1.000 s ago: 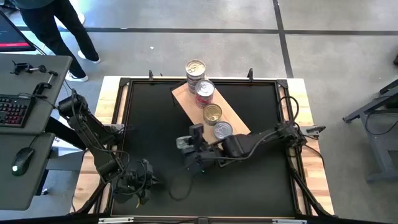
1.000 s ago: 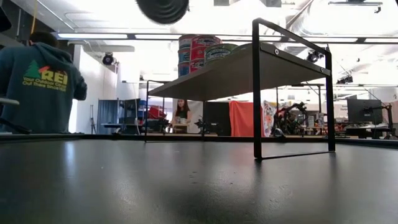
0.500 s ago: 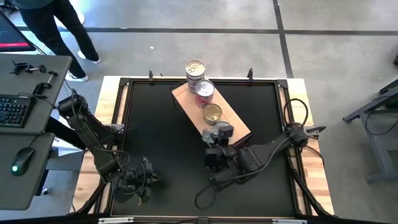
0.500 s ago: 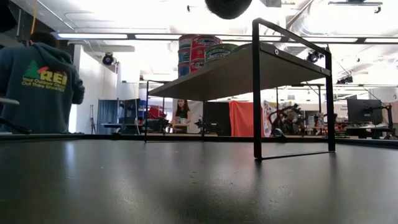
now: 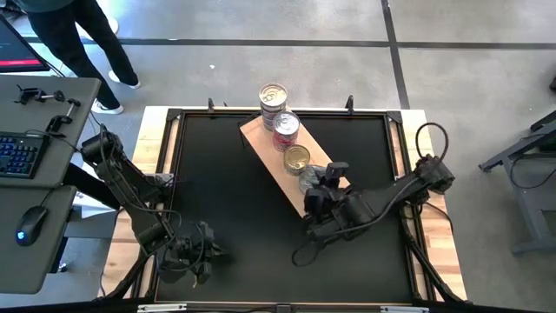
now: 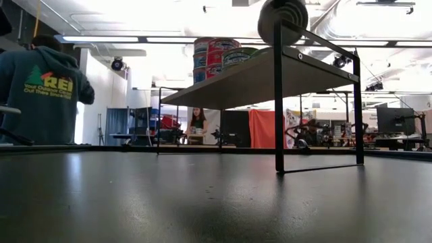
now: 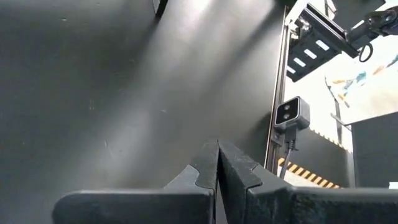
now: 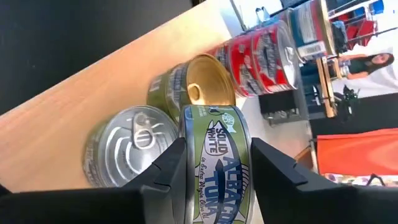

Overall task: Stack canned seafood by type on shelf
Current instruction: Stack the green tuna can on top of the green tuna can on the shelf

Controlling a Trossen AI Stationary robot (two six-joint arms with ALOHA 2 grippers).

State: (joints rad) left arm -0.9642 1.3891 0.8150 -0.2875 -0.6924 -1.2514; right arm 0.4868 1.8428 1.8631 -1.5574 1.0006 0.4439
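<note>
The shelf (image 5: 261, 143) is a light wooden board on a black frame, slanting across the far middle of the black table. On it stand a tall stack of silver-lidded tins (image 5: 273, 96), a red-labelled stack (image 5: 286, 129), a gold-lidded tin (image 5: 297, 159) and a silver-lidded tin (image 8: 132, 146). My right gripper (image 5: 323, 186) hovers over the shelf's near right end, shut on a green-labelled tin (image 8: 214, 158). My left gripper (image 5: 196, 257) waits shut over the table's near left part. My right gripper pinches the green-labelled tin between its two fingers (image 8: 171, 168), one on each flat face. The tin's labelled side wall (image 8: 217, 146) faces back along the fingers. The fingers slant down from the table's right. The tin stands on edge, lifted clear above the shelf (image 6: 282, 20).
The shelf's black frame legs (image 6: 278, 101) stand on the table. Bare black table (image 5: 226, 200) spreads left of and in front of the shelf. A desk with a keyboard (image 5: 22, 152) stands at the left. People (image 6: 44, 88) are in the room beyond.
My right gripper has carried the green-labelled tin from over the table's middle toward the right and far side, to the shelf's near right end, sinking a little while its wrist turned. The tin stays clear of the shelf. The tins on the shelf have not moved.
</note>
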